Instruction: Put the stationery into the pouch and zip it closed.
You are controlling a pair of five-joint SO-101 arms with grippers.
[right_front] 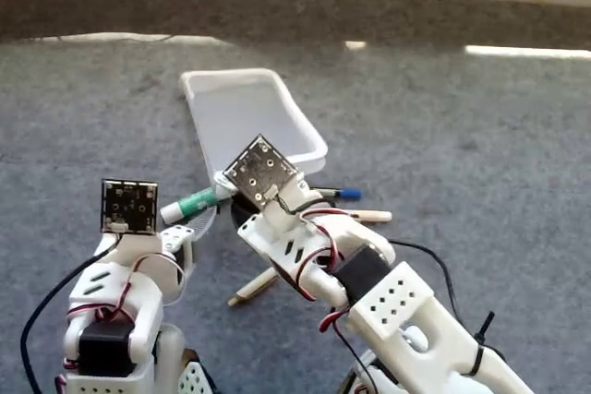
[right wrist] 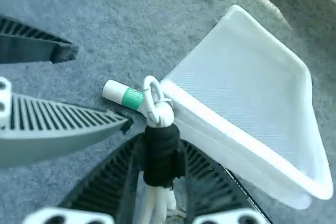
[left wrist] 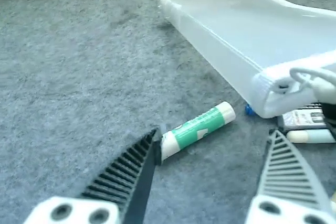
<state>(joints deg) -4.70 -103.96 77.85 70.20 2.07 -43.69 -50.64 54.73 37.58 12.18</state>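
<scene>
Grey carpeted table (right_front: pixel 462 136) with white pouch (right_front: pixel 245 117), glue stick (right_front: pixel 189 203), pens (right_front: pixel 349 194)

Soft, even light fills all three views, and the scene is fairly bright. In the high view, pale streaks of glare (right_front: pixel 526 51) lie along the far edge of the table (right_front: pixel 462 136), where the light is strongest. The white pouch (left wrist: pixel 252 30) is washed out almost to blank in the left wrist view, while the right wrist view shows a faint weave on it. Shadows are weak and soft-edged, with a thin dark band under the pouch's rim and a slight one beside the glue stick (left wrist: pixel 197 127). The pull (right wrist: pixel 152 100) gleams white.
</scene>
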